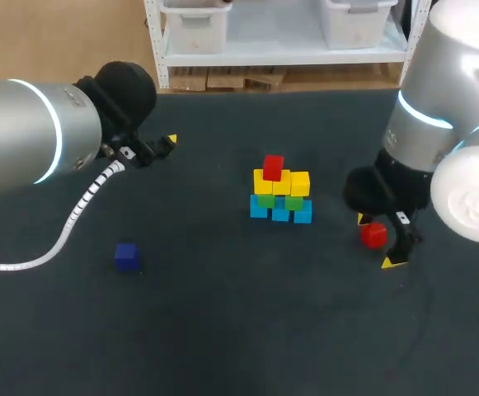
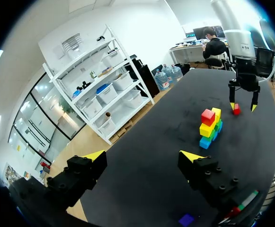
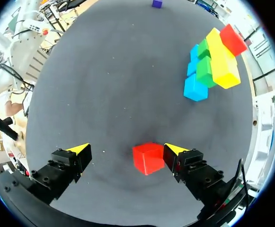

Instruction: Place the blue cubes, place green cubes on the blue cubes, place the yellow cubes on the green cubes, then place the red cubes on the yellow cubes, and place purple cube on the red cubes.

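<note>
Two cubes lie off the stack (image 1: 280, 196), and both arms stand as the remaining steps would want them. Nearest the robot, the purple cube (image 1: 126, 256) sits on the table (image 1: 223, 330) well to the left of the stack, untouched. It probably waits there because it goes on last. To the right of the stack and a little nearer than it, the right gripper (image 3: 127, 150) is low over the loose red cube (image 3: 148, 158) with its fingers spread wide. The cube lies between them, close against one finger and well apart from the other, so nothing is gripped yet; that straddle looks like the setup for a pick. The stack has blue cubes (image 1: 280, 213) at its base, green cubes (image 1: 293, 200) on them, yellow cubes (image 1: 299, 183) above, and one top red (image 1: 273, 167) toward the left end of the yellow row. The right yellow is bare, seemingly for the loose red cube. Farthest off, beyond and well left of the stack, the left gripper (image 2: 142, 156) hangs above the table with fingers apart and empty, probably kept back to give the right arm room.
</note>
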`<state>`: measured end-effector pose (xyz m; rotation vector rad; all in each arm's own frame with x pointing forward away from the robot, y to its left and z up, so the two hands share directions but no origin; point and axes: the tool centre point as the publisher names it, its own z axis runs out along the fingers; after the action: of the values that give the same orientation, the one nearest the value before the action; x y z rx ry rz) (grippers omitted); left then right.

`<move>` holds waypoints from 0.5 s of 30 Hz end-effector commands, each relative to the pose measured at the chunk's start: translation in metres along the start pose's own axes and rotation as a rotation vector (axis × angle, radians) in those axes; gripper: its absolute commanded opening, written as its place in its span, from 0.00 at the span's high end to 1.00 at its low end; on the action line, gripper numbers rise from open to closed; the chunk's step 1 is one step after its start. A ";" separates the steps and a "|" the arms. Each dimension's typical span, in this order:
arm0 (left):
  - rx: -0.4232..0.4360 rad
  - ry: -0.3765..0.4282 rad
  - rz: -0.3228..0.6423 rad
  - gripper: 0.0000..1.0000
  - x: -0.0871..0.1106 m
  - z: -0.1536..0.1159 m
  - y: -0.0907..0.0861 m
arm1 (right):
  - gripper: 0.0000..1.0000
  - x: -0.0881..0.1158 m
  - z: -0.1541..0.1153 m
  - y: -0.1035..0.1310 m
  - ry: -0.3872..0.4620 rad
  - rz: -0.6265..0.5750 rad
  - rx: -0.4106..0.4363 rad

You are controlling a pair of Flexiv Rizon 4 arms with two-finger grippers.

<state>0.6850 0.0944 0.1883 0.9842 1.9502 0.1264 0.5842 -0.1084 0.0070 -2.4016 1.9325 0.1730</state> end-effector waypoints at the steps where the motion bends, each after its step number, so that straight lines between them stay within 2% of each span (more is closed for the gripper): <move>1: 0.004 -0.001 0.001 0.00 0.000 0.001 0.001 | 0.00 0.000 0.010 -0.001 0.011 0.004 0.020; 2: 0.004 -0.001 0.001 0.00 0.000 0.001 0.001 | 0.05 0.000 0.011 -0.001 0.016 0.002 0.029; 3: 0.004 -0.001 0.001 0.00 0.000 0.001 0.001 | 0.16 0.000 0.011 -0.001 0.019 0.003 0.033; 5: 0.004 -0.001 0.001 0.00 0.000 0.001 0.001 | 0.25 0.000 0.012 -0.001 0.020 0.002 0.037; 6: 0.004 -0.001 0.001 0.00 0.000 0.001 0.001 | 0.36 0.000 0.012 -0.001 0.021 0.000 0.039; 8: 0.004 -0.001 0.001 0.00 0.000 0.001 0.001 | 0.54 0.001 0.013 -0.002 0.024 0.003 0.048; 11: 0.004 -0.001 0.001 0.00 0.000 0.001 0.001 | 0.68 0.001 0.012 -0.003 0.032 0.003 0.060; 15: 0.004 -0.001 0.001 0.00 0.000 0.001 0.001 | 0.78 0.005 0.011 -0.006 0.050 0.007 0.082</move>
<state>0.6850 0.0944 0.1883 0.9842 1.9502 0.1264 0.5923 -0.1087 -0.0041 -2.3800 1.9263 0.0602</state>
